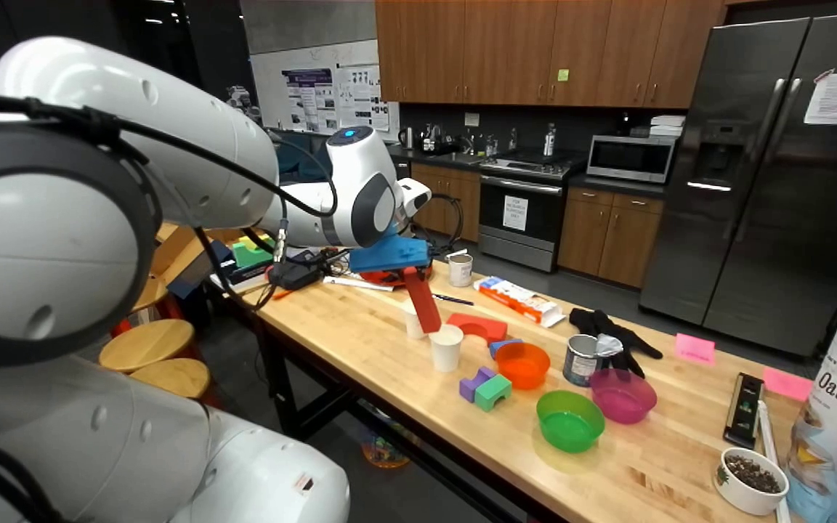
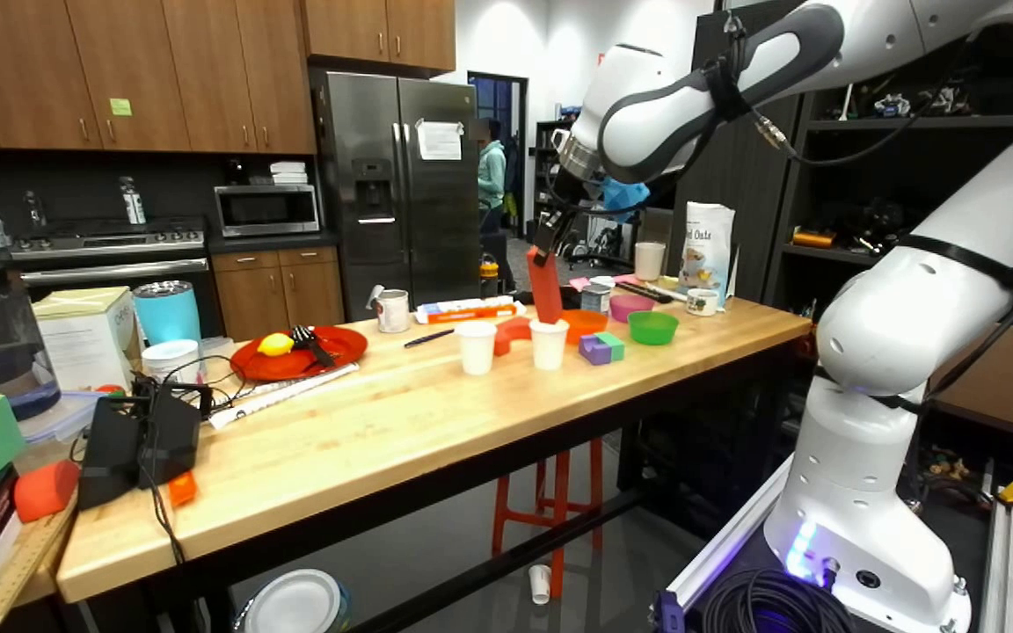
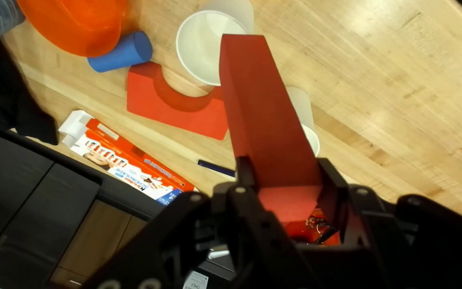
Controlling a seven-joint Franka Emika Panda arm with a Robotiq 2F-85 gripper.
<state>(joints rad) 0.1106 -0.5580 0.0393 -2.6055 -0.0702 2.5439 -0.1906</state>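
Observation:
My gripper (image 3: 285, 172) is shut on a long red block (image 3: 265, 108), which hangs down from the fingers, slightly tilted. The block also shows in both exterior views (image 1: 422, 299) (image 2: 545, 286). Its lower end is close to the rim of a white cup (image 1: 447, 350) (image 2: 549, 347) (image 3: 199, 44). I cannot tell whether they touch. Another white cup (image 2: 476, 349) stands beside it, partly hidden by the block in the wrist view (image 3: 301, 106). A red arch block (image 3: 175, 112) lies close by, with a blue cylinder (image 3: 122, 52) near it.
An orange bowl (image 1: 523, 365), a green bowl (image 1: 569, 421), a magenta bowl (image 1: 623, 396) and purple (image 1: 478, 383) and green (image 1: 492, 393) blocks stand on the wooden table (image 2: 401, 422). A can (image 1: 580, 359), a Kinder box (image 1: 520, 299) and a red plate (image 2: 339, 347) are also there.

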